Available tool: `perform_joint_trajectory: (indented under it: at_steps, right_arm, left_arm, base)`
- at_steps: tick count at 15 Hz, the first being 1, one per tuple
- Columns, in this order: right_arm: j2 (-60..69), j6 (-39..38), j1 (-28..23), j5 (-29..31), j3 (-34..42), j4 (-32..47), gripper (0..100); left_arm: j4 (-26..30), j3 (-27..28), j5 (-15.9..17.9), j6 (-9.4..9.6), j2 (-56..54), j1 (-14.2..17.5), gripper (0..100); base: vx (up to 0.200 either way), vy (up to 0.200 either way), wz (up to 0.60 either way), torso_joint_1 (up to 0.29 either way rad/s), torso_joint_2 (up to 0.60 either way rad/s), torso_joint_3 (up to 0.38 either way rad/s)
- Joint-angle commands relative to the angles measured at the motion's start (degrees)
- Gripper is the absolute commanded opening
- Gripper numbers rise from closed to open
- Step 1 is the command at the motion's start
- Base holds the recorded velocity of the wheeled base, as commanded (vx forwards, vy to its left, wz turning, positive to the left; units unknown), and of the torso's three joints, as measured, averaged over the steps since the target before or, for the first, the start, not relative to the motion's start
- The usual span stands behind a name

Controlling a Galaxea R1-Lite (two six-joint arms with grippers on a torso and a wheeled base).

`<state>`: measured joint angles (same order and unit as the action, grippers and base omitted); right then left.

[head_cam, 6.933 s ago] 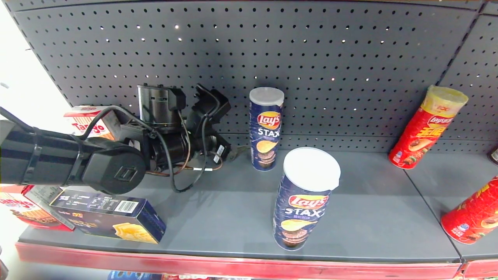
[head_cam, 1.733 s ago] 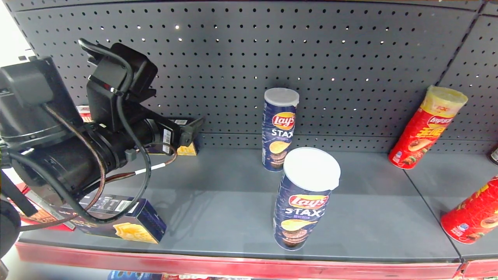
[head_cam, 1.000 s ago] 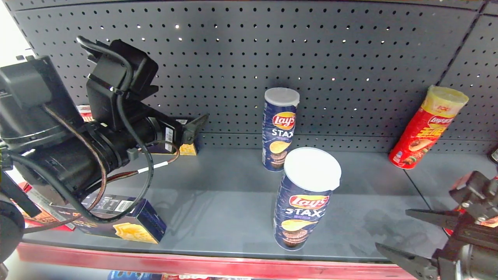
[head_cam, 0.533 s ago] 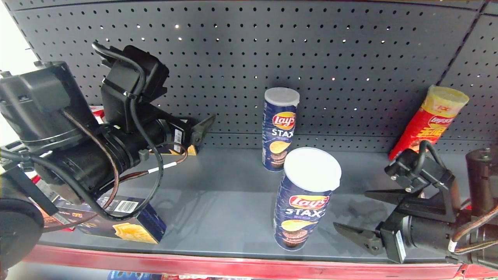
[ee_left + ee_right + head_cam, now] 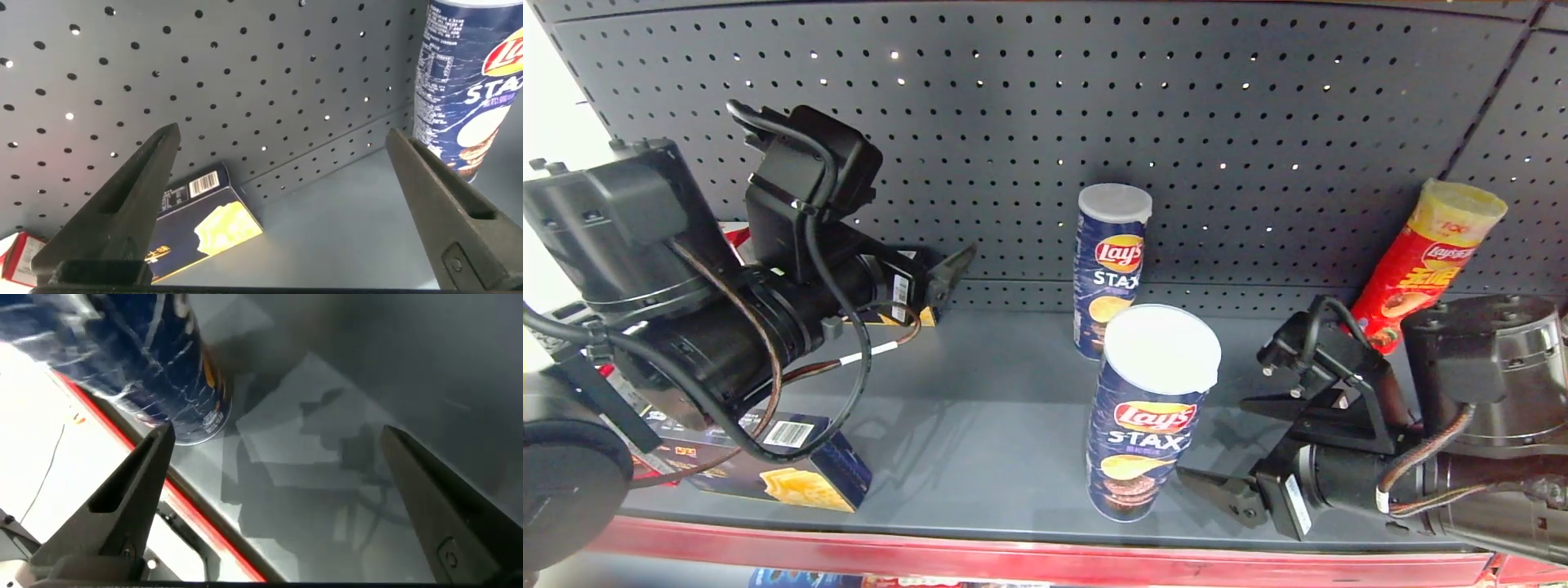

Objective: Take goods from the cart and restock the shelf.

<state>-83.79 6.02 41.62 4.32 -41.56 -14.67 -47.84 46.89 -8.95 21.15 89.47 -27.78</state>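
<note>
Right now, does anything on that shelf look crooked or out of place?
No. The red can at the right end of the shelf stands upright, and so does the rear blue can.

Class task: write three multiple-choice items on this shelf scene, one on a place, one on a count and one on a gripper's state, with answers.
1. Where is the red can?
A) lying at the front edge
B) standing near the pegboard on the right
C) upside down at the left end

2. How many blue cans stand upright on the shelf?
A) one
B) two
C) four

3. The right gripper: how are its fingers?
A) shut on a can
B) shut on nothing
C) open

Answers:
1 B, it stands upright near the back panel.
2 B, a front blue can and a back blue can.
3 C, the fingers are spread wide beside the front blue can.
</note>
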Motion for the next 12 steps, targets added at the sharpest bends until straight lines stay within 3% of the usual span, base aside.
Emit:
perform_joint_trajectory:
  at_steps: [1,12]
  right_arm:
    - [-1.12,0.04,0.22,-0.01,-0.54,-0.01,100]
    - [-2.35,0.13,0.39,0.52,-1.95,-0.01,100]
  left_arm:
    - [0.02,-0.04,-0.02,0.03,0.36,0.10,100]
    - [-0.06,-0.39,-0.02,0.03,0.62,0.10,100]
  base:
    - [0.000,0.000,0.00,0.000,0.00,0.000]
    - [0.000,0.000,0.00,0.000,0.00,0.000]
